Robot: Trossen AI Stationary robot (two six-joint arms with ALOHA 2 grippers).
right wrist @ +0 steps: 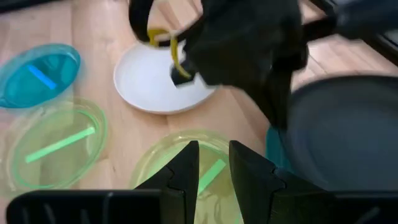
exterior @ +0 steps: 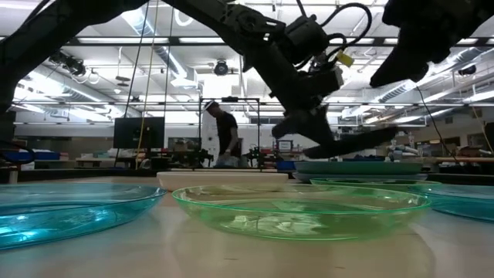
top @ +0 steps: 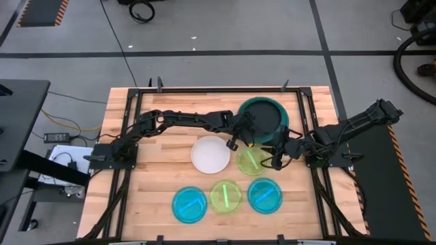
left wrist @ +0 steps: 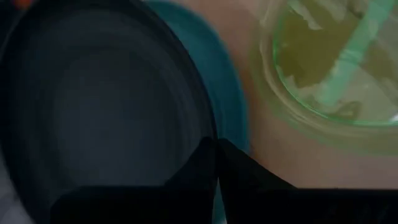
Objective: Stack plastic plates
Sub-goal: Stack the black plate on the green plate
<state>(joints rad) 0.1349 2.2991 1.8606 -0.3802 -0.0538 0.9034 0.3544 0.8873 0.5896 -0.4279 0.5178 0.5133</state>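
The black plate (top: 262, 116) is over the large teal plate (top: 281, 114) at the table's far right, with my left gripper (top: 246, 133) shut on its near-left rim. The low view shows the black plate (exterior: 351, 144) tilted above the teal one (exterior: 355, 166). The white plate (top: 210, 154) lies flat mid-table. Beside it lies a lime plate (top: 253, 160), and my right gripper (right wrist: 212, 155) hovers open over its right edge. A cyan plate (top: 189, 204), a lime plate (top: 225, 196) and a second cyan plate (top: 264, 195) lie in a row near the front. My left gripper pinches the black plate's rim (left wrist: 205, 134) between its two shut fingers (left wrist: 249, 171), reaching in from the table's left side. The plate is tilted, its far right side higher, above the teal plate (left wrist: 227, 93). Whether its low edge touches the teal plate I cannot tell.
A dark frame (top: 204, 88) runs around the wooden table top. Bare wood lies to the left of the white plate (top: 157, 163). A person (exterior: 225, 131) stands in the room behind the table. The two arms are close together over the right half.
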